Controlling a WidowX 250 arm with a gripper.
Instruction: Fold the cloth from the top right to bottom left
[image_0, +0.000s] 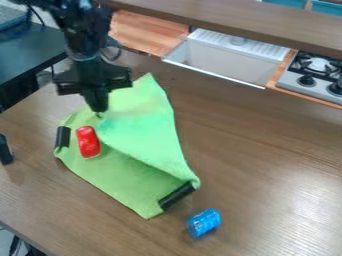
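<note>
The pincer (98, 108) is at the bright green cloth's (139, 120) upper left; whether it is open or closed I cannot tell. The cloth spreads toward five o'clock, creased, partly doubled over, its peak toward two.

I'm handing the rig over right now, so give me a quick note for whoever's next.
End effector: down at the cloth's upper left part; can't tell if it has hold of it.
Cloth: on the table, red object lying on its left part; blue cylinder off its lower right corner.
Done: the upper right side looks partly folded over.
Left: bring the flap down to the bottom left; the red object may get in the way.
</note>
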